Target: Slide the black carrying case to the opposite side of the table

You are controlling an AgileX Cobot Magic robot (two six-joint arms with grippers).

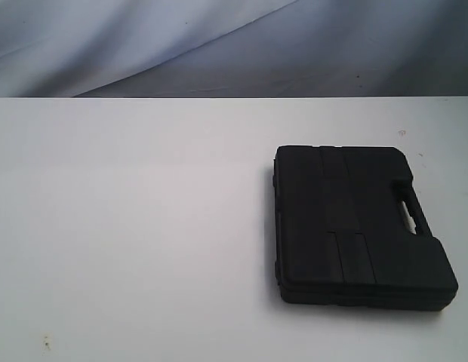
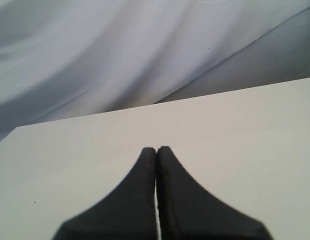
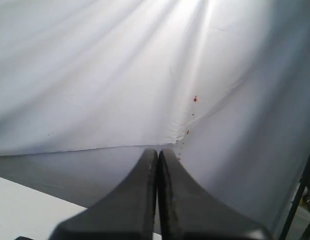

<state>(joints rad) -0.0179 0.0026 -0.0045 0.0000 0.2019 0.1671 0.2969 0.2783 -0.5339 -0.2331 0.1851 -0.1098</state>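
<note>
The table is a plain white, flat top that fills most of the exterior view, and its far edge runs straight across the picture. A single black carrying case lies on it. The case is closed and flat on its broad face, in the right half of that view, well apart from the far edge. Its moulded handle faces the table's right side. A tiny dark speck sits near the front left, possibly a stain, though it is too small to tell.
</note>
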